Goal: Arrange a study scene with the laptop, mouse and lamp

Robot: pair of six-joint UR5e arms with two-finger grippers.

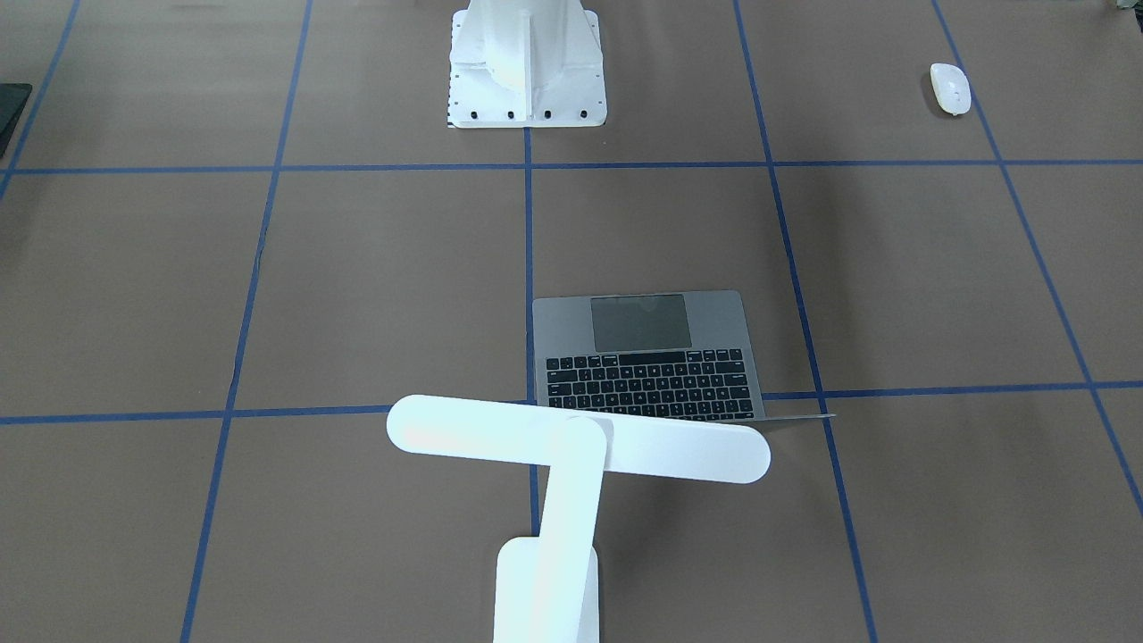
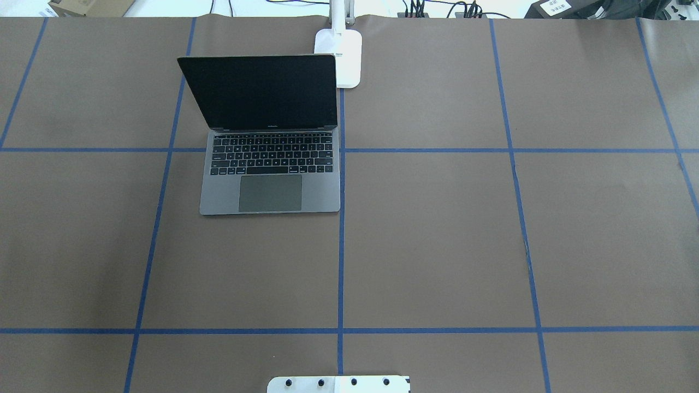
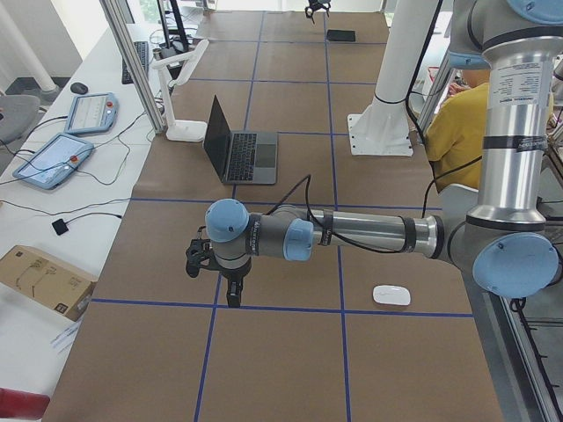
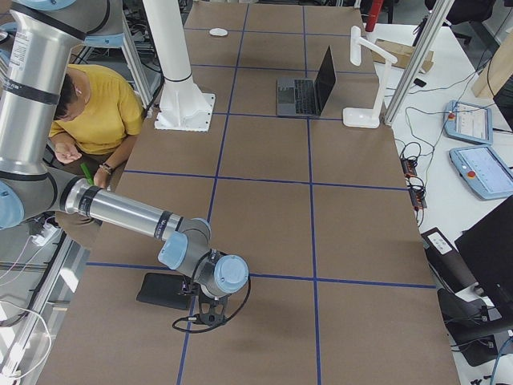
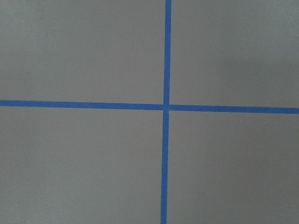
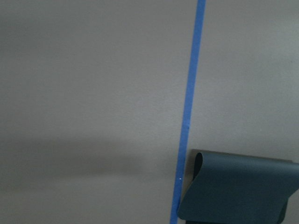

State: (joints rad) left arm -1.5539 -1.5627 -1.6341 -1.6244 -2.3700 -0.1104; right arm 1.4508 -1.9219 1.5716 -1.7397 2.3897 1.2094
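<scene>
Left hand (image 3: 232,297), right hand (image 4: 210,314): grip unclear | black mat (image 4: 164,290) beside right hand

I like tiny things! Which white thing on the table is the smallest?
The small smooth white oval mouse, lying alone far from the grey metal laptop. The white desk lamp beside the laptop and the white bolted pedestal are much bigger.

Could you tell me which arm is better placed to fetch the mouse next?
Left. The mouse lies on the robot's left side, beside the left arm; the right arm is at the opposite end, by the black mat.
</scene>
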